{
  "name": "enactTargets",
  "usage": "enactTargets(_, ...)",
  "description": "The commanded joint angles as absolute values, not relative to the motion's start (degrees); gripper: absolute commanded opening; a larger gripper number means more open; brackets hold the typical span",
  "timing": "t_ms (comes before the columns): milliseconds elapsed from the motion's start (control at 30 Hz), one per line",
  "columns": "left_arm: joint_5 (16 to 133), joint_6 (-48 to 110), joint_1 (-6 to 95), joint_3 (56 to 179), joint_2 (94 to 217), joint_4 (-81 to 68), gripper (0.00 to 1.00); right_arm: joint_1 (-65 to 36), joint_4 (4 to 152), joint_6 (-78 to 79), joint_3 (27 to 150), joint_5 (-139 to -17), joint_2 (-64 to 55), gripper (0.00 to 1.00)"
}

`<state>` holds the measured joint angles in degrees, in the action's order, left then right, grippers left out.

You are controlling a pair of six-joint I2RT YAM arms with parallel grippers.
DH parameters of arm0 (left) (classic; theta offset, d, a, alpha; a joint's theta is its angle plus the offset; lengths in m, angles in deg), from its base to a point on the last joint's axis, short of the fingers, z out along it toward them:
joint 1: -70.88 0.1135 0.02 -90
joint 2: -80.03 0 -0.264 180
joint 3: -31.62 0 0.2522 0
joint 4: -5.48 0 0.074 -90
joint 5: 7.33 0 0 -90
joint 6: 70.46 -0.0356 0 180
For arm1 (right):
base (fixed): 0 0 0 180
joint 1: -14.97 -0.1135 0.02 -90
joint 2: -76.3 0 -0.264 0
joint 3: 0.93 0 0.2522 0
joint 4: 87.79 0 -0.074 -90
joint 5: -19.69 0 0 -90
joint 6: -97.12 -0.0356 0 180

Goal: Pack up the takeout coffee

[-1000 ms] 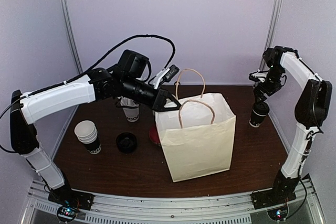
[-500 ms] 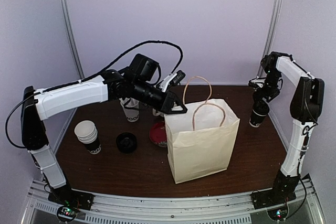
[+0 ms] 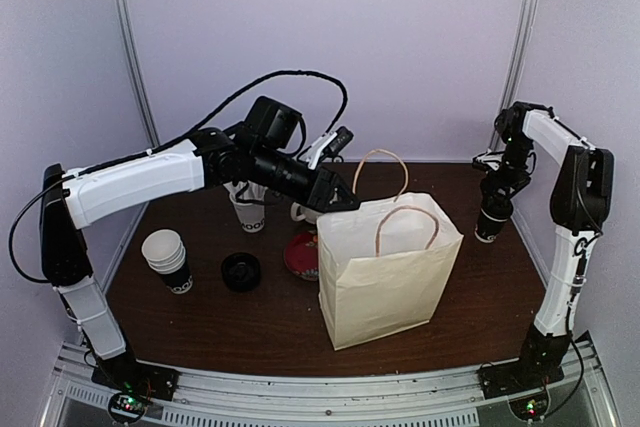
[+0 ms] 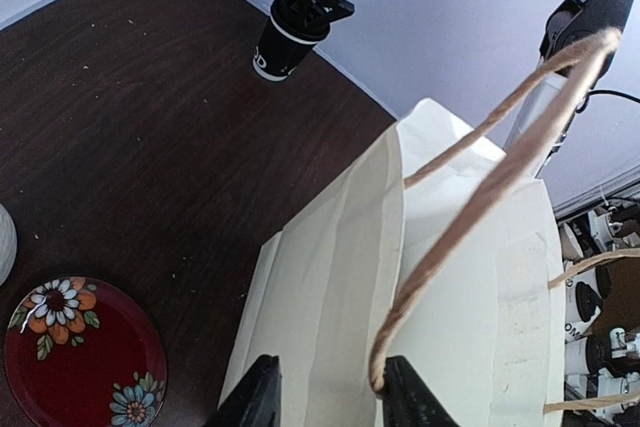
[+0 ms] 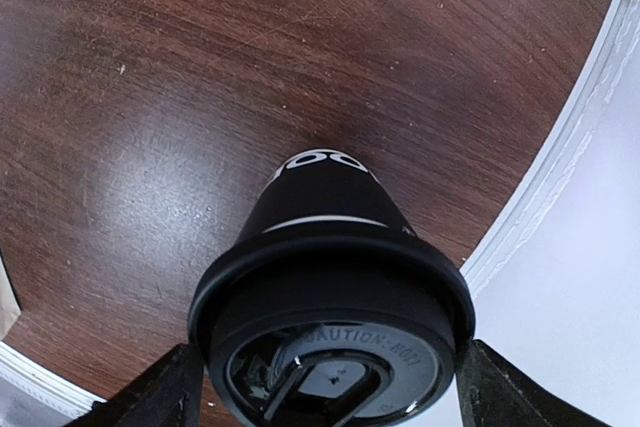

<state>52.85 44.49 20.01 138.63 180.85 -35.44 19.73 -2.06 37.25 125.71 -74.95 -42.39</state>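
Observation:
One takeout coffee (image 3: 489,223), a black lidded cup with white lettering, stands at the table's right rim (image 5: 330,277) (image 4: 285,37). My right gripper (image 3: 499,193) (image 5: 325,387) hangs straight over it, open. Its fingertips (image 5: 150,397) sit close beside the lid on either side. The white paper bag (image 3: 390,272) stands upright in the middle, mouth open, with brown cord handles (image 4: 500,162). My left gripper (image 3: 338,199) (image 4: 330,392) is at the bag's top left rim. Its jaws stand apart, straddling the folded side panel, with a handle end against the right finger.
Left of the bag lie a red flowered plate (image 3: 300,253) (image 4: 75,357), a loose black lid (image 3: 241,272) and a stack of white cups (image 3: 168,259). A white MOCO cup (image 3: 250,213) stands under the left arm. The table's white rail (image 5: 560,187) runs close beside the black cup.
My left gripper went from shut on the bag's rim to apart, after carrying that rim to the right. The right gripper settled lower round the cup's lid and narrowed slightly.

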Motion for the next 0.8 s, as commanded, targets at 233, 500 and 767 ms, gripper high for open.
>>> enactTargets(233,55.14,42.34,20.43,139.40,177.17,-35.76,0.36,19.72,-2.73,36.56,123.67,-74.34,-40.95,0.72)
enactTargets(500,58.26,38.37,20.54,141.27,175.52,-39.38,0.39,19.19,-3.87,39.23,115.33,-76.57,-27.09,0.70)
enactTargets(767,66.78,33.55,22.24,142.71,173.10,-44.75,0.43,11.16,-6.24,52.46,94.45,-83.50,-3.82,0.70)
